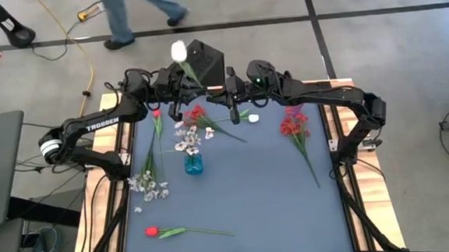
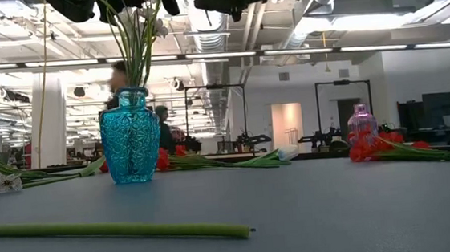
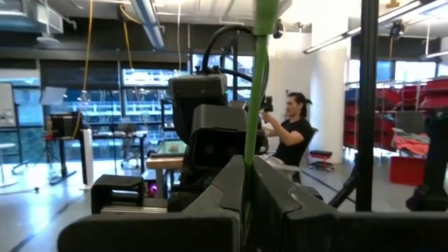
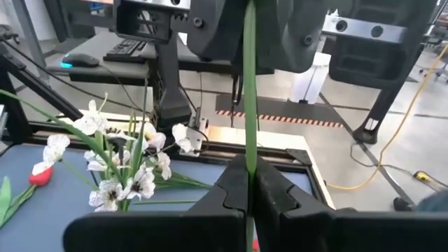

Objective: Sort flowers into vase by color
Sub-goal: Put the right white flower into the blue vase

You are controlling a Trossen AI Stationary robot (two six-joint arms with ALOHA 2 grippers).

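A white tulip [image 1: 178,51] on a green stem is held up in the air over the table's far edge, and both grippers are shut on the stem. My left gripper [image 1: 183,80] comes from the left and my right gripper [image 1: 221,91] from the right, facing each other. A blue glass vase [image 1: 193,163] with white blossoms stands mid-table on its base [image 2: 133,175]. A small pink vase [image 2: 361,125] stands at the far right among red flowers [image 1: 293,126]. My left gripper [image 3: 246,183] pinches the tulip's stem [image 3: 250,150] between its two fingers, which lie across it. The stem rises past the fingers and out of the wrist view, clear of the table. My right gripper [image 4: 250,183] pinches the same stem [image 4: 250,157] between its two fingers, also across it. From there the stem runs straight up toward the left gripper, lifted clear.
Loose flowers lie flat on the blue mat: a red tulip [image 1: 151,232] near the front, a white spray [image 1: 148,185] at the left, a red tulip [image 1: 156,114] and a red spray [image 1: 196,116] behind the blue vase, a white tulip [image 1: 253,118]. A person walks beyond the table.
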